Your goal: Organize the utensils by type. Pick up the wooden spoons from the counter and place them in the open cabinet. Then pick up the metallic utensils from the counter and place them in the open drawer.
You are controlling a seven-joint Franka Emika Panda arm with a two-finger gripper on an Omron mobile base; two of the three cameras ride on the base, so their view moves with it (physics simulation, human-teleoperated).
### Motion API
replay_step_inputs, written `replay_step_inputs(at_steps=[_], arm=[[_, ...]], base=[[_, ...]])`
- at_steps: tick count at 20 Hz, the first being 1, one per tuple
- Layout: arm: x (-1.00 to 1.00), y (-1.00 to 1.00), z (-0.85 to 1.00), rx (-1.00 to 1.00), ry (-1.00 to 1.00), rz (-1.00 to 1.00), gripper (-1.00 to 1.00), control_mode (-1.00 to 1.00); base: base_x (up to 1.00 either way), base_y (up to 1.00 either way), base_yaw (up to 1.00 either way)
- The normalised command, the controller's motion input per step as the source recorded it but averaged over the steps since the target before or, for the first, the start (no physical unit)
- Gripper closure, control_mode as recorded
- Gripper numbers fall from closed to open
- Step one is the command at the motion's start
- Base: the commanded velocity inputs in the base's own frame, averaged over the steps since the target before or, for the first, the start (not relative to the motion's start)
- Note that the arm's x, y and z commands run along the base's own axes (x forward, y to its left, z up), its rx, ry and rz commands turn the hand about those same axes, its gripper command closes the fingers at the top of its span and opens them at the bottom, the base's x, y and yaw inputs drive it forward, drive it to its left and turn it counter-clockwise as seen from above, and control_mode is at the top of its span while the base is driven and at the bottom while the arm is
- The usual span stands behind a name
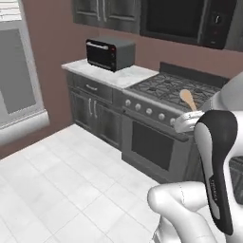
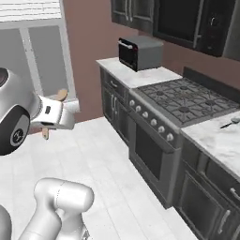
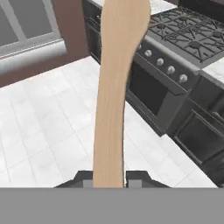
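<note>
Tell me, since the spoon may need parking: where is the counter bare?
Bare marble lies on the counter between the toaster and the stove. Right of the stove, counter is mostly free, with a dark-handled utensil near the back.

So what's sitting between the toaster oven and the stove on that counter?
Nothing: in the left base view the counter is bare marble from the toaster oven to the stove. The right base view agrees.

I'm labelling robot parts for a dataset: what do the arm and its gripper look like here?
The arm has glossy white rounded shells with black joint sections, one long black panel bearing small pale lettering. The gripper is a white block with two small dark finger tips. No cables show.
</note>
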Motion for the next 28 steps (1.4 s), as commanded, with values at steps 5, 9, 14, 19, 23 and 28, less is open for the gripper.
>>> replay_step_inputs(at_steps=[5,9,14,19,23,28], arm=[[0.0,0.0,0.0,0.0,0.0,0.0,1.0,1.0],[0.0,0.0,0.0,0.0,0.0,0.0,1.0,1.0],[0.0,0.0,0.0,0.0,0.0,0.0,1.0,1.0],[0.0,0.0,0.0,0.0,0.0,0.0,1.0,1.0],[0.0,0.0,0.0,0.0,0.0,0.0,1.0,1.0],[0.0,0.0,0.0,0.0,0.0,0.0,1.0,1.0]], base=[[0.0,0.0,1.0],[0.0,0.0,1.0],[0.2,-0.17,0.91],[0.11,-0.3,0.26],[0.04,-0.27,0.0],[0.44,-0.58,0.0]])
